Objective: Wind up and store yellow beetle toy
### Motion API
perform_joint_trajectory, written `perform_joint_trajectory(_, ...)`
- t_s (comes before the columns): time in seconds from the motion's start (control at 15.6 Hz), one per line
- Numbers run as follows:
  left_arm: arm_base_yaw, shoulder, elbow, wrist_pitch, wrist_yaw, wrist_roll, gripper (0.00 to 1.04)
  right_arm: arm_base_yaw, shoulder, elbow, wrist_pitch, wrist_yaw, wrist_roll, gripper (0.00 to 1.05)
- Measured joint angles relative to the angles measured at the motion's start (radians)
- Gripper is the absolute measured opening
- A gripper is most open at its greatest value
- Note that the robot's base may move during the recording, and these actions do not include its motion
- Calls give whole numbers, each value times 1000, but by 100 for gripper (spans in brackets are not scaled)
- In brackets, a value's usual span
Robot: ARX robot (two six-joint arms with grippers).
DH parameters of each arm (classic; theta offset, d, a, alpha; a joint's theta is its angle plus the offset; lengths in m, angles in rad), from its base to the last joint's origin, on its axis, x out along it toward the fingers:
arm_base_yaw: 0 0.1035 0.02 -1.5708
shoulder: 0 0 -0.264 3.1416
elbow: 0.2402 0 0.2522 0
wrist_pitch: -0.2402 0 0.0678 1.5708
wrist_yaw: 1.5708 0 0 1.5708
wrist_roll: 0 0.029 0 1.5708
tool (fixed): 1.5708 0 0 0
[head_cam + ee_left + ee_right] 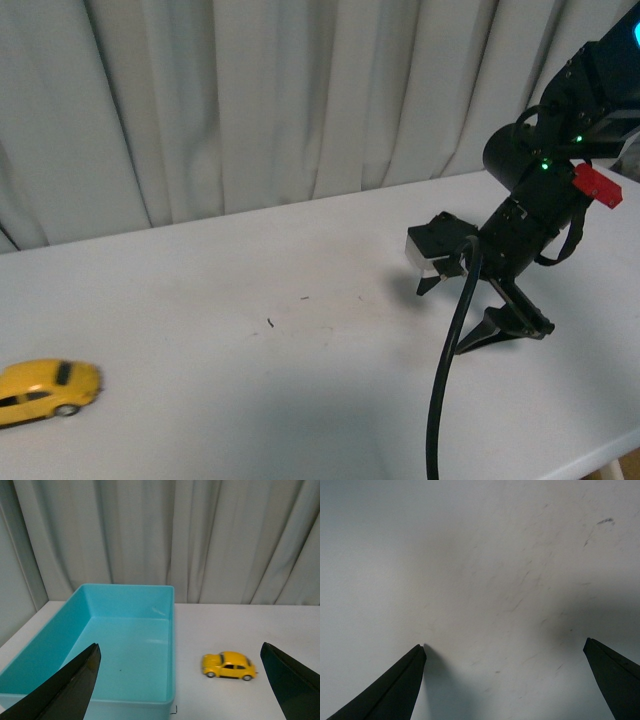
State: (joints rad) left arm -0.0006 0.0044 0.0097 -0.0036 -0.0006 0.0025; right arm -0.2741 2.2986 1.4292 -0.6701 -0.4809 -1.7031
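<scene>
Right gripper [462, 312] is hanging wide open, empty, over the right side of the table [250, 300]. Left gripper [180, 680], likewise spread, is facing the yellow beetle toy [229, 665], which is sitting beside the teal bin [125, 595], apparently near the left front edge.

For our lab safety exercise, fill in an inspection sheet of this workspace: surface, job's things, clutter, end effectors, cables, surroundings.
Surface: white table, lightly scuffed.
Job's things: yellow toy on its wheels beside the teal bin, outside it and apart.
Clutter: nothing seen.
End effectors: left end effector open, empty, facing toy and bin; right end effector open, empty, over bare table.
Cables: black cable hangs from the right arm.
Surroundings: pale curtain behind the table.
</scene>
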Motion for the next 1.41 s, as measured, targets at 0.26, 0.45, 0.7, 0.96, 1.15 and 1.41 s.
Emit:
perform_joint_trajectory(0.26,0,0,0,0,0,0,98,47,-25,14,14,-49,-2,98)
perform_joint_trajectory(0.45,0,0,0,0,0,0,98,59,-90,87,5,-109,30,98)
perform_joint_trajectory(0.7,0,0,0,0,0,0,98,50,-299,134,142,-201,156,98)
perform_joint_trajectory(0.96,0,0,0,0,0,0,98,29,-460,53,174,-300,162,98)
perform_joint_trajectory(1.15,0,0,0,0,0,0,98,92,-758,-493,1070,191,846,67)
perform_joint_trajectory(1.41,0,0,0,0,0,0,98,132,-1057,-858,1403,340,1540,27)
